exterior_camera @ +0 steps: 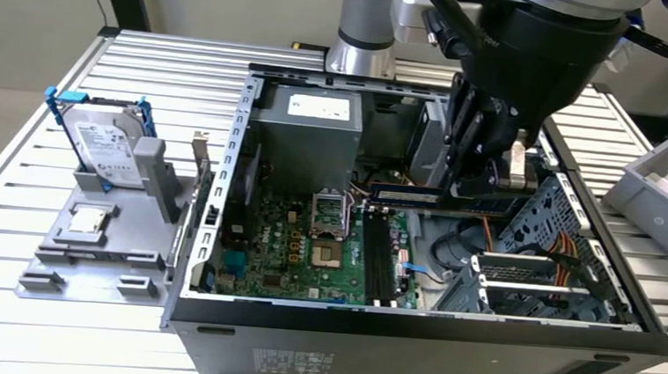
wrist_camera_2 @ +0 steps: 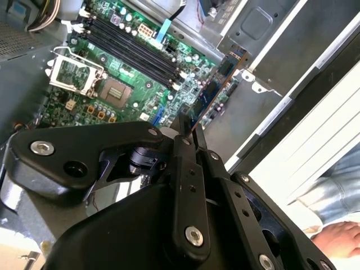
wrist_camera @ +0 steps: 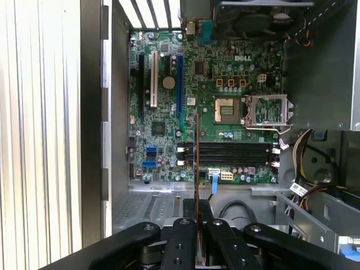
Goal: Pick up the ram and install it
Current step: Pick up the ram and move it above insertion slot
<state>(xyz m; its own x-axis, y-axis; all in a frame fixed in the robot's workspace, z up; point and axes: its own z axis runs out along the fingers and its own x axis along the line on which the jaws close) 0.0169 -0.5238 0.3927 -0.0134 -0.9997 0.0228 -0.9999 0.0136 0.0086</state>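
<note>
Exterior view, table: a silver table (exterior_camera: pixel 166 61) made of long metal strips, with a pale wall behind it.
Exterior view, arm: the arm hangs from the top into the open computer case (exterior_camera: pixel 418 334).
Exterior view, gripper: the gripper (exterior_camera: pixel 475 195) is squeezed tight around the middle of the ram (exterior_camera: pixel 410 193). The ram is up in the air over the green board (exterior_camera: pixel 293 272), with its long side level, and it sticks out on both sides of the fingers.
Exterior view, grey stand: the stand (exterior_camera: pixel 128 265) holds a hard drive (exterior_camera: pixel 104 144) standing up and a small silver chip (exterior_camera: pixel 87 220) lying flat.
Exterior view, grey bin: the bin (exterior_camera: pixel 645 204) has something orange in it.
Second wrist view, gripper: the gripper (wrist_camera_2: pixel 188 138) pinches the ram (wrist_camera_2: pixel 216 90), which is apart from the long black slots (wrist_camera_2: pixel 135 48).
First wrist view, ram: the ram (wrist_camera: pixel 197 152) looks like a thin line coming out of the gripper (wrist_camera: pixel 197 222), and it crosses the end of the long black slots (wrist_camera: pixel 230 153).
</note>
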